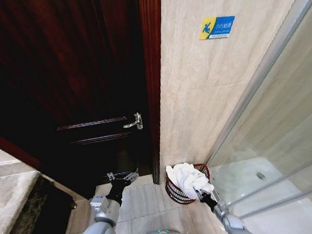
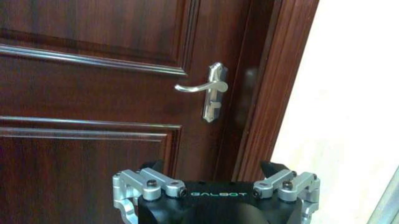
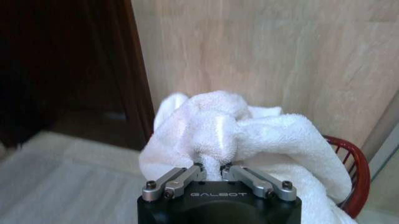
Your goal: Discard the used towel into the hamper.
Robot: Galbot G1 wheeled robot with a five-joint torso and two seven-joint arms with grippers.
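Pale tiled floor [image 1: 146,200], beige tiled wall [image 1: 197,92], glass shower screen [image 1: 286,140] beside the hamper [image 1: 175,193]. Hamper stands against the wall, just past the dark wooden door [image 1: 78,74]. White towel [image 1: 188,180] bulges over its rim, pinched by the right gripper [image 3: 213,168] (jaws closed on a fold). Left gripper [image 2: 215,198] faces the door handle [image 2: 209,88], jaws spread, holding nothing.

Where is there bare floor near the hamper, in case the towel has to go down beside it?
Bare tile lies between the left end effector and the hamper, in front of the dark door. The hamper's far side is crowded: it sits in the corner by the tiled wall and glass shower panel. The right end effector grips the towel over it.
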